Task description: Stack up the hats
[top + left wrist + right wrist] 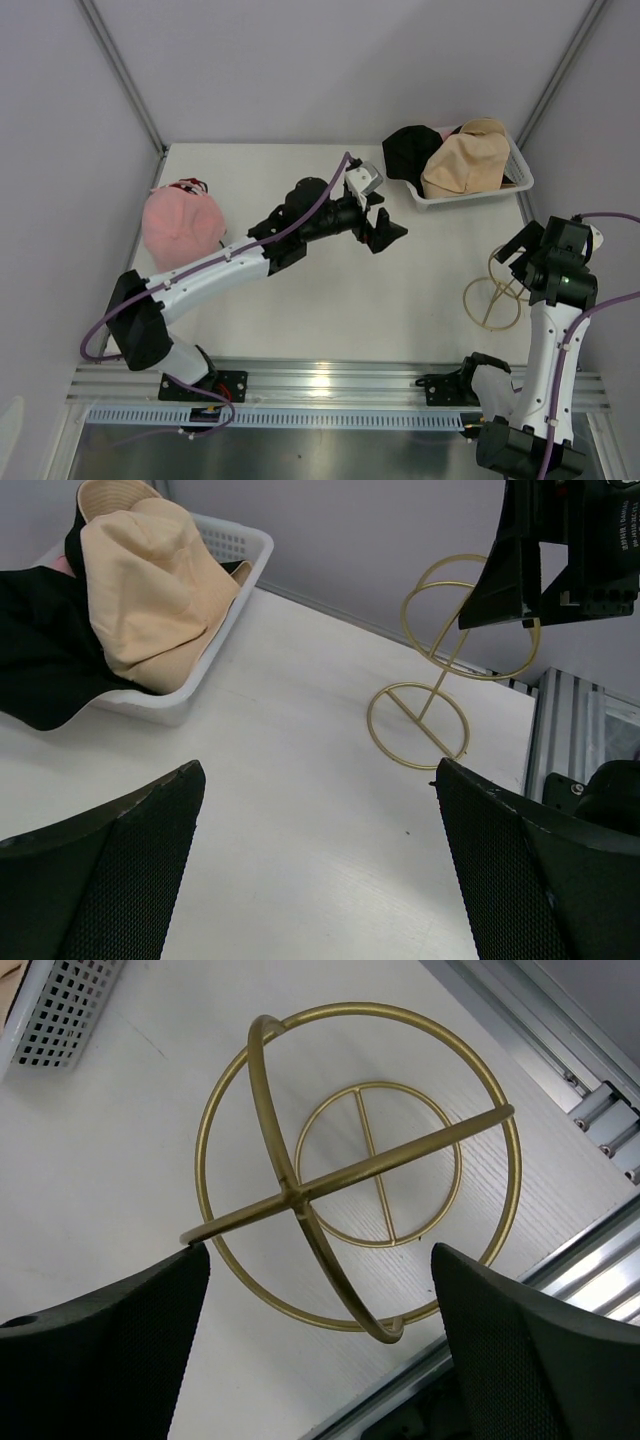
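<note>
Mesh-textured fingers (110, 1350) of the right hand (318, 1260) flank golden wire rings (300, 1196).

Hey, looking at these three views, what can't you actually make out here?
- Red cap: top view, mostly hidden under the pink cap.
- Basket contents: top and left wrist views, the tan hat and black hat cover whatever lies beneath.
- Stand: top view, partly behind the right arm.
- Black hat: left wrist view, cut off by the left edge.
- Basket: right wrist view, only a corner inside the top-left edge.
</note>
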